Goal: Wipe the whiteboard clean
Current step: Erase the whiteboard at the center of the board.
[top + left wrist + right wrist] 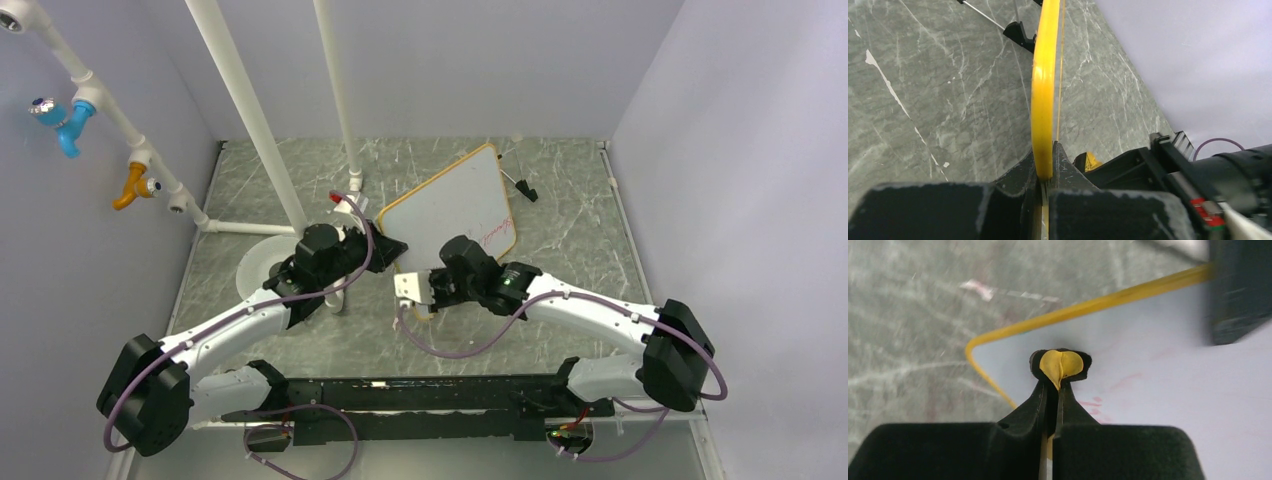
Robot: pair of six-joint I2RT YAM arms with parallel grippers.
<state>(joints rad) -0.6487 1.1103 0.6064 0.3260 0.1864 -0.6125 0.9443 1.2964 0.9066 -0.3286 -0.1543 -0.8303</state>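
The whiteboard (448,208), white with a thin orange-yellow frame, lies tilted near the middle of the table, with red scrawl (500,232) by its right edge. My left gripper (392,247) is shut on the board's left edge. In the left wrist view the frame (1043,95) runs edge-on out of the left gripper (1047,170). My right gripper (447,262) is over the board's near edge. In the right wrist view that gripper (1060,385) is shut on a small folded yellow-and-black eraser pad (1061,363), which sits over the white surface (1158,390) near faint red smears (1128,381).
Two white pipes (252,120) rise from the table's back left. A white disc (258,262) lies under the left arm. A black foot on a thin rod (525,190) lies right of the board. Grey walls close in on three sides.
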